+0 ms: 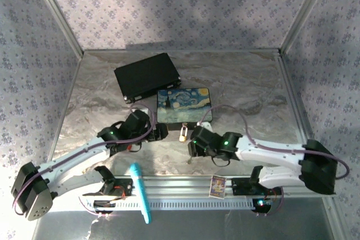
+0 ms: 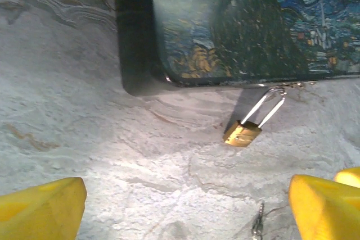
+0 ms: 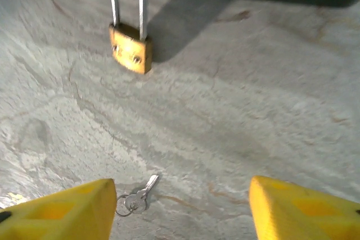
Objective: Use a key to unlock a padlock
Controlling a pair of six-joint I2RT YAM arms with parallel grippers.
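Left gripper (image 1: pixel 160 133): jaws spread wide, nothing held, yellow fingertips (image 2: pixel 42 209) well apart over the marble table (image 1: pixel 247 82). Padlock (image 1: pixel 184 134) sits between the two grippers, on the table just in front of the painted box (image 1: pixel 184 105), silver shackle reaching to the box's near edge. Small silver key (image 3: pixel 138 198) on a ring lies loose on the table, apart from the padlock, close to one finger of the right gripper (image 1: pixel 194 140). Right gripper: wide open too, empty.
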